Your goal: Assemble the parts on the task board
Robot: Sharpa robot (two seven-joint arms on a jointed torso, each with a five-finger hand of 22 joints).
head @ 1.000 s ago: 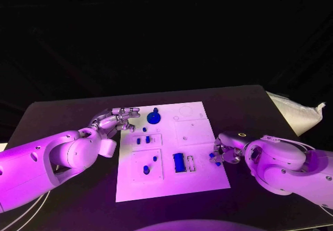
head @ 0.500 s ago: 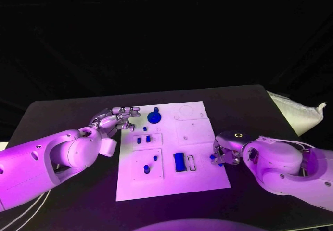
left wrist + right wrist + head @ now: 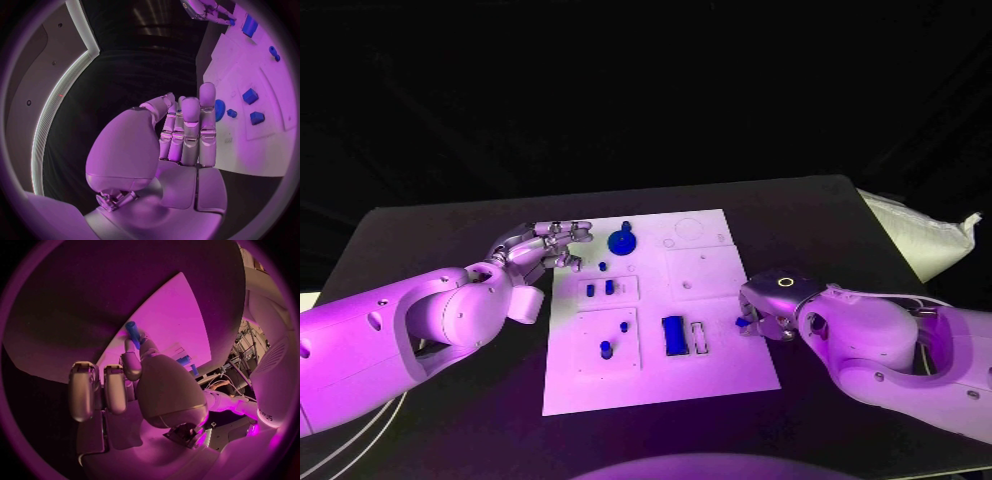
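Now right hand point(image 3: 764, 318) stays at the task board point(image 3: 711, 275) edge at 3 o'clock, fingers pinching a small blue part point(image 3: 132, 331), likely nearing insertion. Left hand point(image 3: 545, 245) stays at 10 o'clock, fingers together, empty.

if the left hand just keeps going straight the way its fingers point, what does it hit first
Most likely the large round blue part at the far end of the task board. The left hand hovers at the board's left edge, fingers aimed toward that part. Height above the board is unclear, so it might pass over it.
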